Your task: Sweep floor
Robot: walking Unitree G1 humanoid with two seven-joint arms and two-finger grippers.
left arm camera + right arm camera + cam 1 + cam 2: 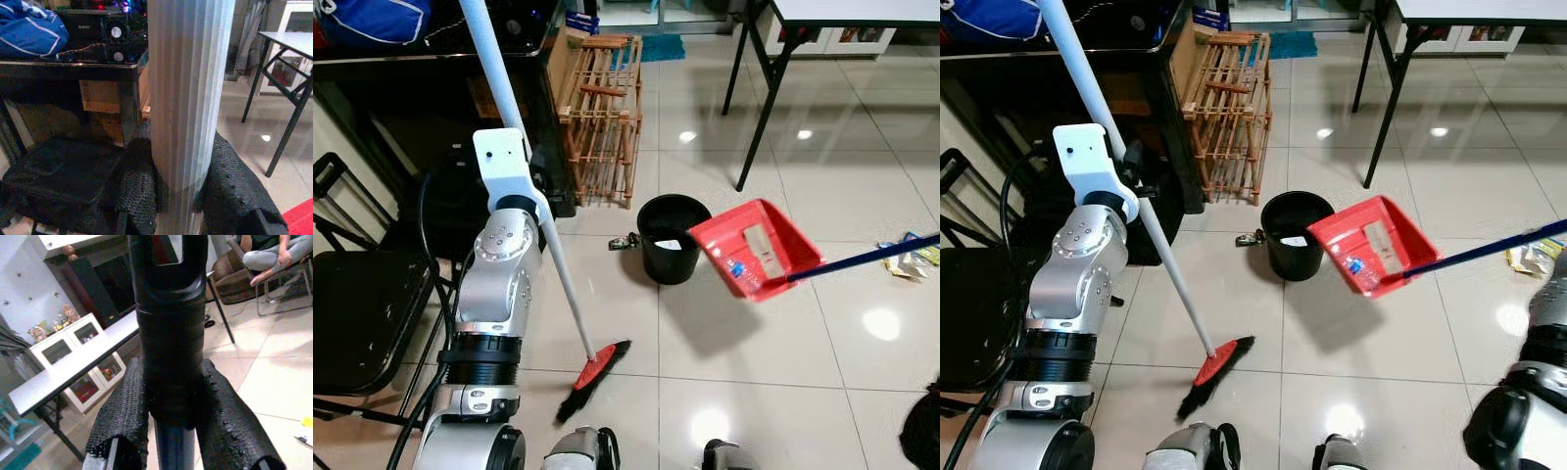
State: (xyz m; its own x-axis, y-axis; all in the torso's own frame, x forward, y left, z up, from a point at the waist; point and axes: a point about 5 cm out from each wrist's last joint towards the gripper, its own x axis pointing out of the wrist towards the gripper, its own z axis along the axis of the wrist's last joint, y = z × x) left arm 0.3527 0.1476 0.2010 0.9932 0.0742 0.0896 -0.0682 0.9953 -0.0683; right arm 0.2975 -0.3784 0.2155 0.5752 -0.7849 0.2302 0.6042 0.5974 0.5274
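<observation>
My left gripper (178, 196) is shut on the white ribbed broom handle (522, 147). The pole slants down to a red and black broom head (595, 375) resting on the tiles. My right gripper (166, 426) is shut on the black grip of the dustpan handle (168, 333). Its blue pole (871, 257) carries a red dustpan (756, 248) held in the air, tilted toward a black bin (673, 235). Small scraps of litter lie in the pan, and something white lies inside the bin.
A wooden rack (604, 113) stands behind the bin beside a dark cabinet (450, 88). A black folding chair (362, 313) is at my left. A table with black legs (759, 88) stands at the back right. Wrappers (909, 257) lie on the floor at right. A small object (625, 241) lies beside the bin.
</observation>
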